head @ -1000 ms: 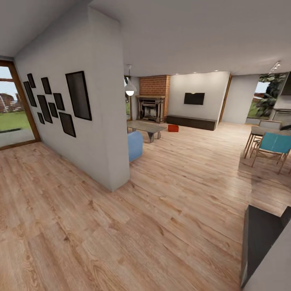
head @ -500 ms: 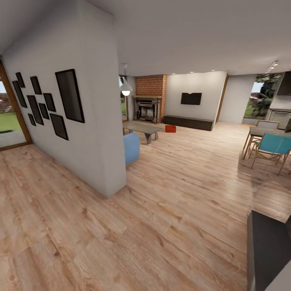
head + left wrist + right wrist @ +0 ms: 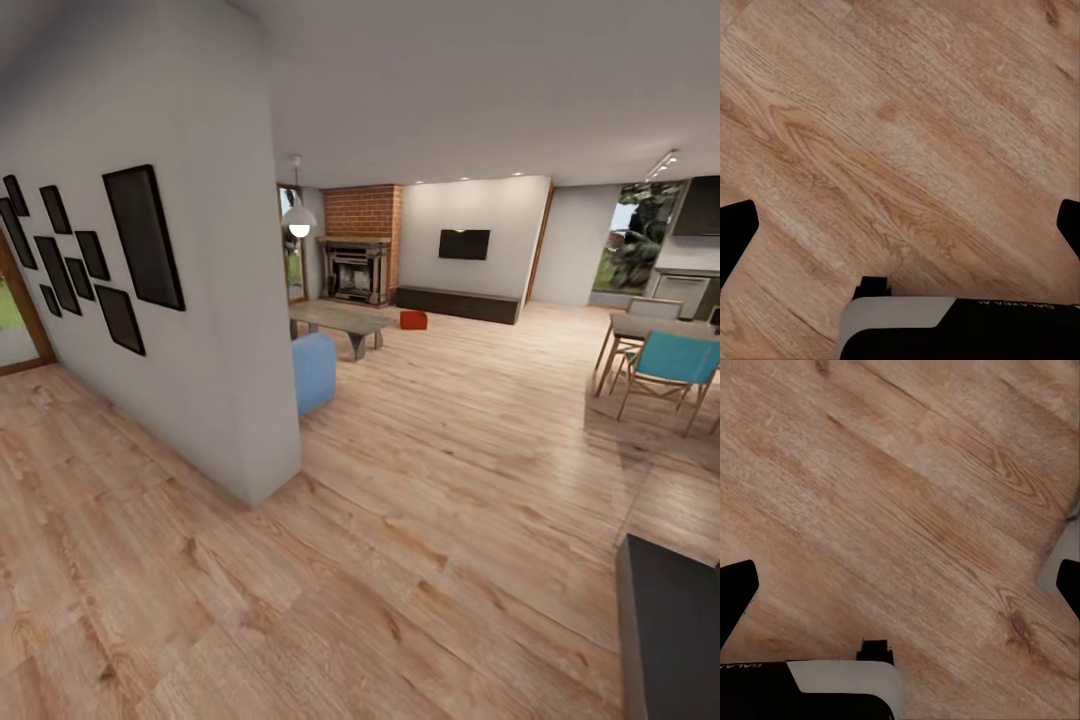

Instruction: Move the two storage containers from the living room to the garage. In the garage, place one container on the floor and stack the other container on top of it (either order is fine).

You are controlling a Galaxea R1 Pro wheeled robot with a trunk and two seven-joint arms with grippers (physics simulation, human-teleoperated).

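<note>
Both end effectors hang over bare light wood plank floor [image 3: 420, 520], each empty with its jaws spread wide: the left end effector [image 3: 900, 225] and the right end effector [image 3: 900, 585] show dark fingertips at opposite edges of their wrist views. Beyond, a white partition wall [image 3: 200, 300] carries black frames, with a blue seat [image 3: 314, 372] just behind it. Farther on stands a low grey table [image 3: 340, 322]. One orange-red storage container [image 3: 413, 320] sits on the living room floor, near the long dark cabinet [image 3: 458, 304] and the brick fireplace [image 3: 355, 268].
</note>
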